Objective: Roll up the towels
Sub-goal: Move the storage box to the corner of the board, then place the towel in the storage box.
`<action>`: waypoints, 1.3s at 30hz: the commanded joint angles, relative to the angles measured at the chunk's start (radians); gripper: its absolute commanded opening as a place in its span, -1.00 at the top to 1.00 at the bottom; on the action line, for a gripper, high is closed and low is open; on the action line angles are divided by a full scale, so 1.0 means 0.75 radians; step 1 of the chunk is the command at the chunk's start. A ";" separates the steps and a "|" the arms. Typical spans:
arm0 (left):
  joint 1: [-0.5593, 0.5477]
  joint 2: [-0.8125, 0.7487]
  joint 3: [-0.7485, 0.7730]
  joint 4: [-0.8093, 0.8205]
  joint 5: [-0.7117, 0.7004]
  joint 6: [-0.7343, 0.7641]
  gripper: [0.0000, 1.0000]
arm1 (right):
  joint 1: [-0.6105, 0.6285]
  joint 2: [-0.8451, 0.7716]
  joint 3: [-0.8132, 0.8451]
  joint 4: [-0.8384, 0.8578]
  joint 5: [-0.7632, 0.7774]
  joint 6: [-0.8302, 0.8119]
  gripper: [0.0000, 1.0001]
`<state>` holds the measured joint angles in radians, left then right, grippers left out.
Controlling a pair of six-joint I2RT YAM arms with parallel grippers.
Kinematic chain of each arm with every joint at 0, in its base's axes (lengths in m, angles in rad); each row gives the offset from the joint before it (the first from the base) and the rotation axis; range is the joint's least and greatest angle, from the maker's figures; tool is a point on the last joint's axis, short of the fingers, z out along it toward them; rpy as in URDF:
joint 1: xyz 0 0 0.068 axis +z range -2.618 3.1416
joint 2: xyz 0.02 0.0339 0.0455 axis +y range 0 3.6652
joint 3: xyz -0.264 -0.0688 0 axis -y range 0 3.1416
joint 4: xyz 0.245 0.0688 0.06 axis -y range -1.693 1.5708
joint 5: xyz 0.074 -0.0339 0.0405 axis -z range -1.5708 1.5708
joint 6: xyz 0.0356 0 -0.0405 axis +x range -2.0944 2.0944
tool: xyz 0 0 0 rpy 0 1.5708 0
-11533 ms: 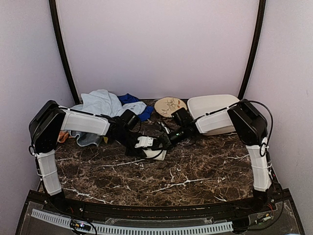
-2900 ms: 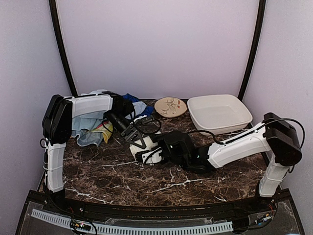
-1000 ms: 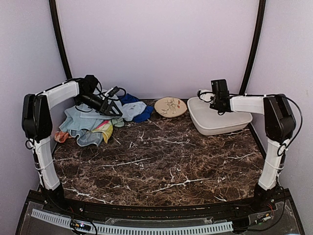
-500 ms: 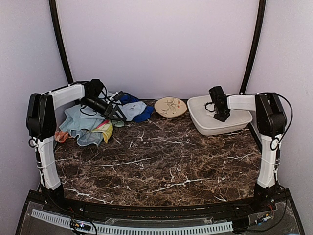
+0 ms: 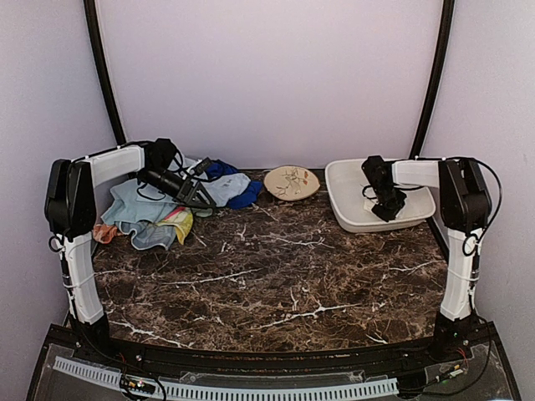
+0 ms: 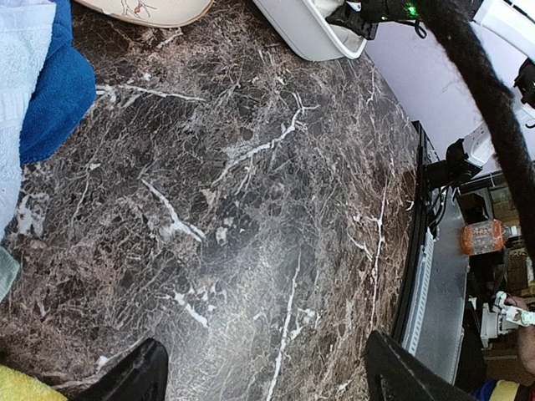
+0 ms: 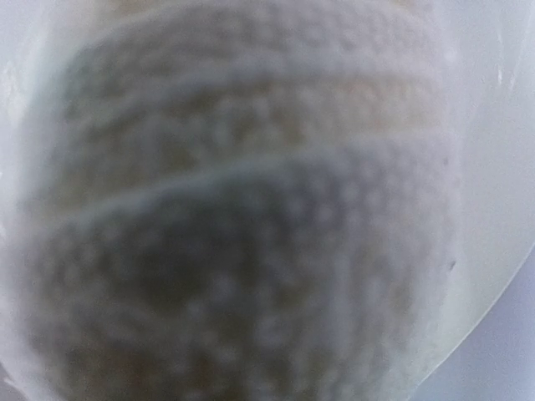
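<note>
Tub (image 5: 334,188) w/ rolled cream towel (image 7: 242,217) (blurry), right jaws unclear, left jaws wide

the table (image 5: 276,276) is dark, polished marble-look stone with a soft glare left of the tub (image 5: 351,219). the tub is smooth white plastic, faintly glossy. inside it, the cream towel (image 7: 242,209) shows nubbly looped terry, blurred. far left of the tub, the royal blue towel (image 6: 58,100) and the light blue towel (image 6: 17,75) look fuzzy and matt. the plate (image 5: 291,181) just left of the tub is matt beige.

- Dark marble table (image 5: 276,276), white veins, under everything I see.
- White plastic tub (image 5: 351,219), back right.
- Round beige patterned plate (image 5: 291,181), just beside tub's left.
</note>
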<state>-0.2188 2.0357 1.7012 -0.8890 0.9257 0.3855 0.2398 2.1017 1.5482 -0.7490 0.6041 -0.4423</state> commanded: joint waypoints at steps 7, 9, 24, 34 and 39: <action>-0.015 -0.079 -0.050 0.009 0.050 0.019 -0.66 | 0.183 0.018 0.092 -0.306 -0.375 0.375 1.00; -0.017 -0.082 -0.059 0.013 0.051 0.018 -0.65 | 0.223 0.020 0.136 -0.308 -0.459 0.404 1.00; -0.018 -0.090 -0.126 0.040 0.066 0.022 -0.62 | 0.087 -0.183 0.016 0.040 0.100 0.067 1.00; -0.018 -0.084 -0.118 0.022 0.065 0.032 -0.61 | 0.088 -0.089 -0.011 0.337 0.143 -0.208 1.00; -0.019 -0.083 -0.112 0.020 0.067 0.034 -0.60 | 0.087 0.000 0.031 0.397 0.108 -0.266 1.00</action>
<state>-0.2283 2.0266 1.6203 -0.8619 0.9535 0.3901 0.3046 2.0495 1.5295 -0.5377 0.6819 -0.5846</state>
